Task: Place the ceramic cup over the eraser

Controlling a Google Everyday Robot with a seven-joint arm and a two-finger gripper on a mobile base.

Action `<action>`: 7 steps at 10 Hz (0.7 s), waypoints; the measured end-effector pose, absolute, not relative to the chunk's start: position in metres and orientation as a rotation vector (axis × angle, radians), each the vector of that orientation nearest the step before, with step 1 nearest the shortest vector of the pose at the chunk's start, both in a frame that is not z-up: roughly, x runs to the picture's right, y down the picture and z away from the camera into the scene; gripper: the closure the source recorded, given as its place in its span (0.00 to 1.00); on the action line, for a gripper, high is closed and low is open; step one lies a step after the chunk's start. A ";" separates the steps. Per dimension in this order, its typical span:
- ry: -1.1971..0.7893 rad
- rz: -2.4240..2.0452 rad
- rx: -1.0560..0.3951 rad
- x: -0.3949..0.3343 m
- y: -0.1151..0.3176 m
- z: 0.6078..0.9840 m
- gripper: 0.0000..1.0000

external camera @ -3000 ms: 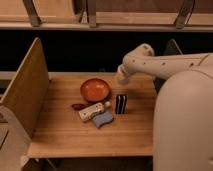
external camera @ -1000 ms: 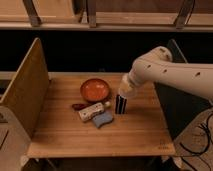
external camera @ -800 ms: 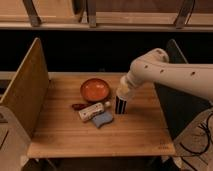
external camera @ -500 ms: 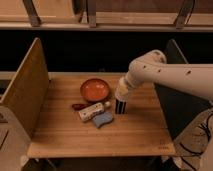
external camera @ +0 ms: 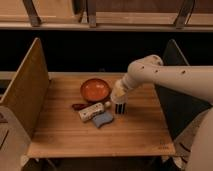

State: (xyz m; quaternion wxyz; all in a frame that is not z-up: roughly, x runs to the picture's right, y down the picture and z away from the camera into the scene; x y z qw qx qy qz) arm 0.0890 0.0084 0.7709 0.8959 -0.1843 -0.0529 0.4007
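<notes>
Since one second ago, the arm lowered slightly; the gripper [external camera: 119, 95] is closed on the ceramic cup [external camera: 118, 93], held right above the eraser [external camera: 120, 107]. Covering and letting go seem left. I count one orange bowl [external camera: 95, 90], one white oblong [external camera: 91, 112], one blue sponge [external camera: 103, 119].

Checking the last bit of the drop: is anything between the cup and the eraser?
Nothing visible. The gripper holds the cup right above the eraser, whose striped lower part shows below it. The bowl, white oblong and sponge all lie to the left, off that path.
</notes>
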 end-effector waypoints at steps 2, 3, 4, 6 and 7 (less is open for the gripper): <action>-0.146 0.847 -0.425 0.080 0.022 0.786 1.00; -0.160 0.855 -0.444 0.077 0.030 0.794 1.00; -0.164 0.859 -0.457 0.078 0.037 0.802 1.00; -0.163 0.865 -0.479 0.080 0.051 0.816 1.00; -0.161 0.865 -0.488 0.080 0.057 0.821 1.00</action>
